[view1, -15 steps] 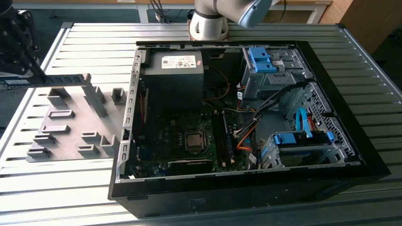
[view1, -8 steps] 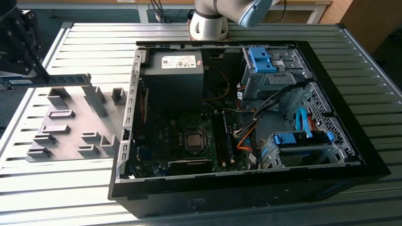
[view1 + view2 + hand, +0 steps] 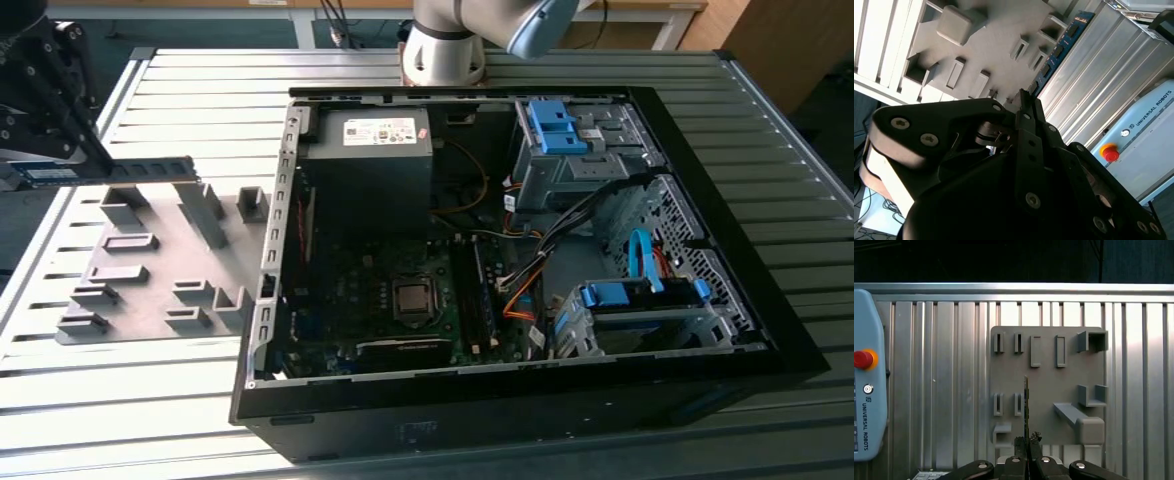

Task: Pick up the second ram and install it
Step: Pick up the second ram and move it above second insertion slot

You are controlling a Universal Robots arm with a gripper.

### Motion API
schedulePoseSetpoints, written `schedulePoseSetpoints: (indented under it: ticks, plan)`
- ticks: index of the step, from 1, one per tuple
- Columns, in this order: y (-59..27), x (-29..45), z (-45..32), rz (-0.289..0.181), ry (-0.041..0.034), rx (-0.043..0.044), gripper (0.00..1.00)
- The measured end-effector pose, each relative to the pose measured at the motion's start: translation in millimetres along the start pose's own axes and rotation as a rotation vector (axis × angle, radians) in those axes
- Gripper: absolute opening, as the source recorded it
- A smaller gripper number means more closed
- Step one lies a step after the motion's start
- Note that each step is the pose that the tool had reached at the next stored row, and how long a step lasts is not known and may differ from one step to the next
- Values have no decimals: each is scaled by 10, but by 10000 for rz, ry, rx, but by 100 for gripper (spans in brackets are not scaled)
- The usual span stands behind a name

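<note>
The second ram [image 3: 147, 168] is a thin blue-green stick, held level above the grey holder plate [image 3: 154, 285] at the exterior view's left. My black gripper [image 3: 83, 165] is shut on it near its middle. In the first wrist view the ram [image 3: 1026, 400] shows edge-on, sticking out from the gripper [image 3: 1027, 440] over the holder plate [image 3: 1046, 385]. In the second wrist view the ram [image 3: 1061, 47] reaches out beyond the gripper [image 3: 1024, 102]. The open computer case [image 3: 747, 250] lies to the exterior view's right, with long memory slots [image 3: 474, 295] on its motherboard [image 3: 360, 290].
The case holds a power supply [image 3: 374, 140], blue drive brackets [image 3: 554, 125] and loose cables [image 3: 534, 270]. The arm's base [image 3: 447, 50] stands behind the case. A pendant [image 3: 866, 390] with a red button lies on the ribbed metal table [image 3: 134, 400].
</note>
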State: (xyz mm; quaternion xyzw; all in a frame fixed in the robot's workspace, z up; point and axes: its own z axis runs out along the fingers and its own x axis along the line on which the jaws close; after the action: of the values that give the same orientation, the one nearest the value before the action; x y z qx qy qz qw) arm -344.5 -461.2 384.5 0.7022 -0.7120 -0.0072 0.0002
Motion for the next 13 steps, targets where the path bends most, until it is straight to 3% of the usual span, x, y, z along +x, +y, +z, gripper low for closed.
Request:
schedulePoseSetpoints:
  ticks: [13]
  plan:
    - [-102,-1,-1,0,0,0,14]
